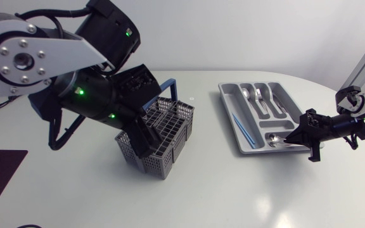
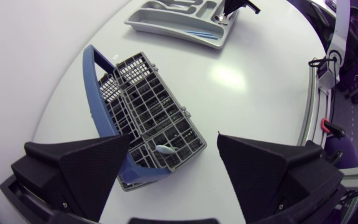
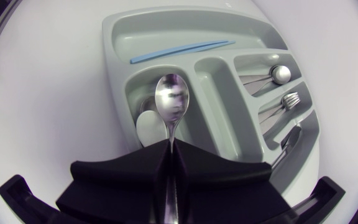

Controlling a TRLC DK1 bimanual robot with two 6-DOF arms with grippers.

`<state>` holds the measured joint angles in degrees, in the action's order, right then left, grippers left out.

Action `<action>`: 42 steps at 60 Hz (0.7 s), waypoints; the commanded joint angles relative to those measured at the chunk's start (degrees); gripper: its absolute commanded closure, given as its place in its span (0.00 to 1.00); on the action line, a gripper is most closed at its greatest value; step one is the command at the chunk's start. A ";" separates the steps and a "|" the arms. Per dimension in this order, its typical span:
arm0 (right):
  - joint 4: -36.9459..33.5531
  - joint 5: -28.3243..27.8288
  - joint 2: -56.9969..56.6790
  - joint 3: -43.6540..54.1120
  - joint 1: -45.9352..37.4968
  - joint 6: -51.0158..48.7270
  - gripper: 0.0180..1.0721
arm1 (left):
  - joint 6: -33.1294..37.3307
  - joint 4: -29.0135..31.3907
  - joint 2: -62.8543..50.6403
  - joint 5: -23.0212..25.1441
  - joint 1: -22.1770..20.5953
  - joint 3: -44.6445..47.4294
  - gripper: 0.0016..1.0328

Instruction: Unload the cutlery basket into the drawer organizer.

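While the right hand clamps a spoon over the drawer organizer, the left hand hangs spread above the cutlery basket, holding nothing.

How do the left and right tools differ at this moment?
The left tool is open and holds nothing; the right tool is shut on a spoon. The left tool hangs by the cutlery basket; the right tool is over the drawer organizer. Both are matte black.
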<state>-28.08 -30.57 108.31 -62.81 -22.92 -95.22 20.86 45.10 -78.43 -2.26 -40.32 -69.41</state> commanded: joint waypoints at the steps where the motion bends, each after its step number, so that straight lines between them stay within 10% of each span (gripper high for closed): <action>1: 0.30 0.77 1.11 -0.91 0.59 -2.08 0.79 | 1.02 0.07 1.18 -0.90 -0.99 2.17 0.05; 7: 0.30 1.30 -0.03 -0.83 0.68 -1.64 0.26 | 1.02 -0.10 1.53 -2.22 -1.78 3.31 0.05; 11: 0.30 1.48 -1.09 -0.83 0.59 -0.93 0.11 | 0.93 -0.19 1.97 -2.31 -1.87 4.19 0.05; 31: -0.31 -0.28 -10.58 3.39 1.38 1.35 0.05 | 0.58 -4.32 7.33 -8.02 -5.30 10.26 0.14; 42: -0.40 -1.51 -14.01 4.80 2.53 3.64 0.05 | 0.93 -8.10 10.76 -11.62 -6.35 14.91 0.46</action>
<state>-27.53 -31.68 95.61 -60.10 -21.06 -92.75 21.06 38.06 -69.06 -12.95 -46.65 -57.19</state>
